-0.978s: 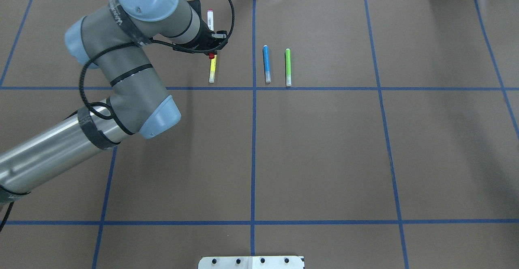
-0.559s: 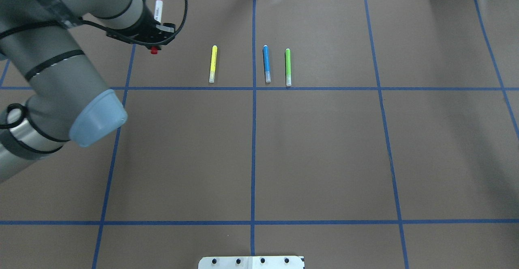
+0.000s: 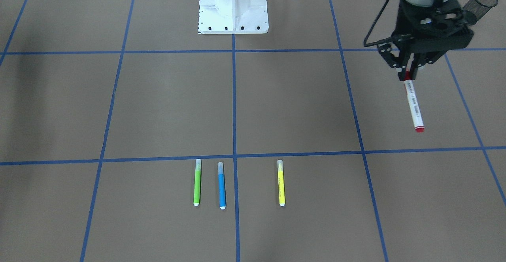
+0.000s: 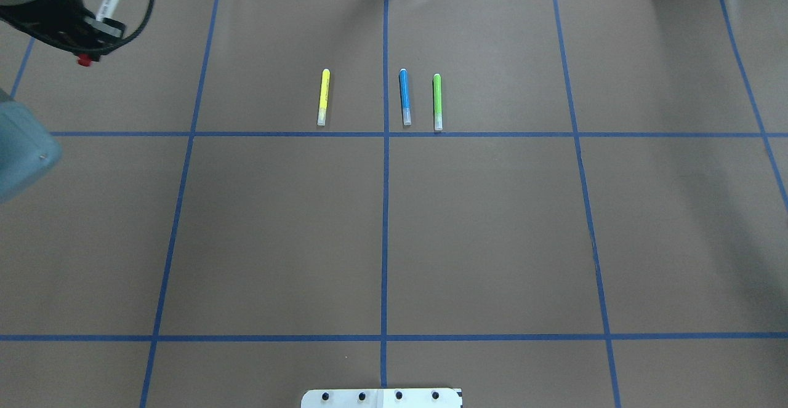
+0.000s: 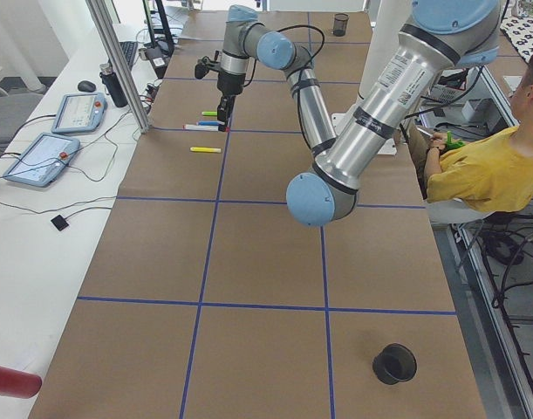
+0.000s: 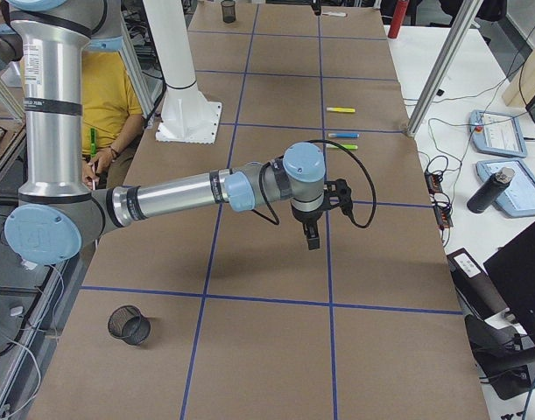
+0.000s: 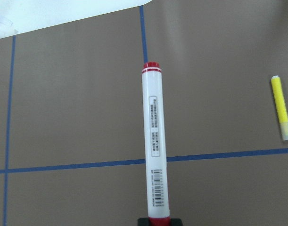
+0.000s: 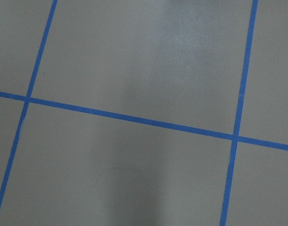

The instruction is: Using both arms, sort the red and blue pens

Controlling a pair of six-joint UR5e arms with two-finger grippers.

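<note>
Left arm's wrist is tilted. Left tool point(image 3: 409, 72) is clenched on the red pen point(image 3: 413, 104) at one red end, well apart from the yellow marker point(image 4: 323, 97). Blue pen point(image 4: 404, 97) lies on the counter point(image 4: 492, 223) near that marker. Right tool point(image 6: 311, 236): empty, cannot tell whether open or closed.

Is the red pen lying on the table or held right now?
Held. The left gripper clamps the red pen by one red end; the barrel sticks out sideways from it.

Four pens: red pen point(image 3: 413, 104), blue pen point(image 3: 221, 185), green pen point(image 3: 197, 183), yellow pen point(image 3: 281, 183), the last three lying opposite the base point(image 3: 233, 5); two arms, left arm point(image 5: 384, 87) and right arm point(image 6: 171, 197); two mesh cups point(image 6: 128, 325) point(image 6: 228, 10); one person point(image 6: 109, 96).
</note>
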